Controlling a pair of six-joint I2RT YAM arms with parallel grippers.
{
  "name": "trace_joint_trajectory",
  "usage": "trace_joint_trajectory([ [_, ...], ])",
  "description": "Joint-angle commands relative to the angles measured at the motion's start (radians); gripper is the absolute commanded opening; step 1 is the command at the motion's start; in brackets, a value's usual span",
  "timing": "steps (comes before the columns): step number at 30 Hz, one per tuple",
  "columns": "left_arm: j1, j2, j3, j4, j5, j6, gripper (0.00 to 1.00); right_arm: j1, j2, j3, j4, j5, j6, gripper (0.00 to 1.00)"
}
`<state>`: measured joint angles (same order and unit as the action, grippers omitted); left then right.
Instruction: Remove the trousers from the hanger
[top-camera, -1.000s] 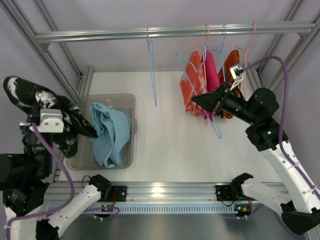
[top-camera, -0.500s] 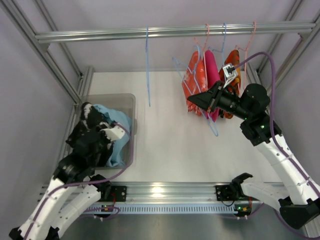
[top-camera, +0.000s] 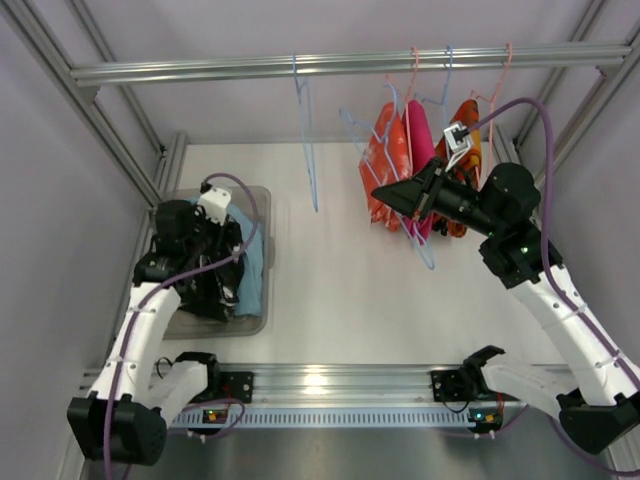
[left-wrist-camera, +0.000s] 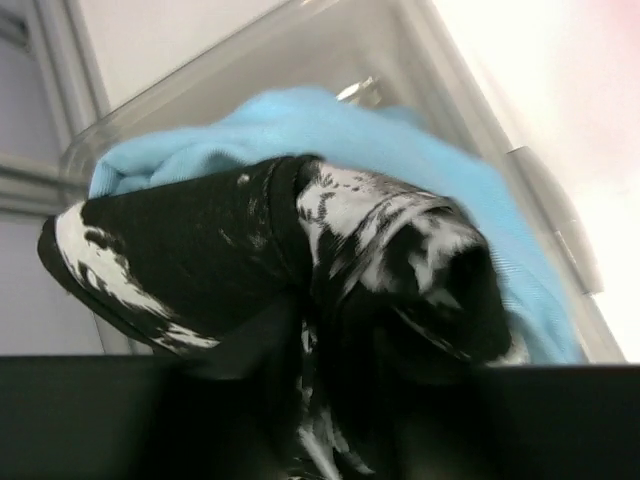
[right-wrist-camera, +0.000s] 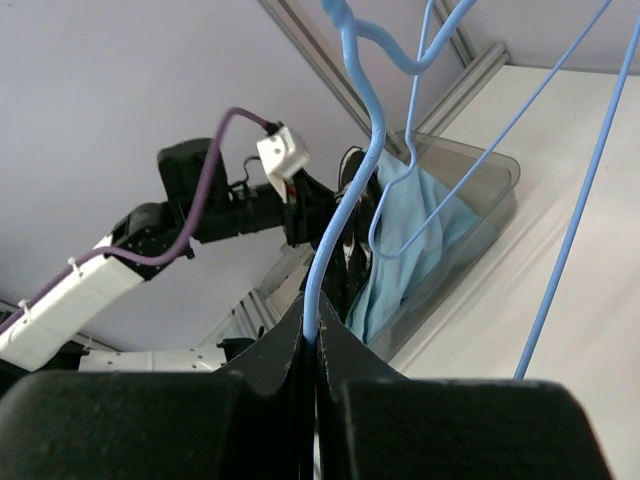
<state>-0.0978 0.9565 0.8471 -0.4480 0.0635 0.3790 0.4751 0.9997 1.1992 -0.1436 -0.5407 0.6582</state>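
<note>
the black-and-white trousers (left-wrist-camera: 300, 260) (top-camera: 212, 285) lie wadded in the bin (top-camera: 255, 192) on a light blue garment (left-wrist-camera: 400, 140), at the left tool; whether it grips them i cannot tell. soft, light, limp cloth: pinch a thick fold. wadded so, they show no clear long axis or heading. the right tool (right-wrist-camera: 316, 345) pinches a blue hanger (right-wrist-camera: 340, 230).
</note>
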Motion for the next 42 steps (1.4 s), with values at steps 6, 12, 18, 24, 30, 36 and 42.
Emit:
trace_joint_trajectory([
  [6, 0.03, -0.165, 0.291, -0.165, 0.412, -0.267, 0.99, 0.094, 0.007, 0.034, -0.04, 0.143, 0.035, 0.0],
  [12, 0.03, -0.174, 0.449, -0.247, 0.394, -0.374, 0.99, 0.123, 0.091, 0.071, -0.025, 0.291, 0.129, 0.0],
  [18, 0.03, -0.156, 0.503, -0.239, 0.351, -0.428, 0.99, 0.198, 0.223, 0.215, -0.002, 0.395, 0.087, 0.0],
  [24, 0.03, -0.173, 0.475, -0.202, 0.328, -0.43, 0.99, 0.227, 0.247, 0.252, 0.006, 0.452, 0.069, 0.0],
  [30, 0.03, -0.185, 0.451, -0.149, 0.34, -0.437, 0.99, 0.234, 0.321, 0.342, 0.012, 0.479, -0.023, 0.0],
  [36, 0.03, -0.183, 0.435, -0.135, 0.328, -0.457, 0.99, 0.234, 0.413, 0.422, -0.024, 0.505, -0.074, 0.0],
  [42, 0.03, -0.197, 0.429, -0.135, 0.302, -0.457, 0.99, 0.232, 0.473, 0.461, 0.002, 0.501, -0.091, 0.0],
])
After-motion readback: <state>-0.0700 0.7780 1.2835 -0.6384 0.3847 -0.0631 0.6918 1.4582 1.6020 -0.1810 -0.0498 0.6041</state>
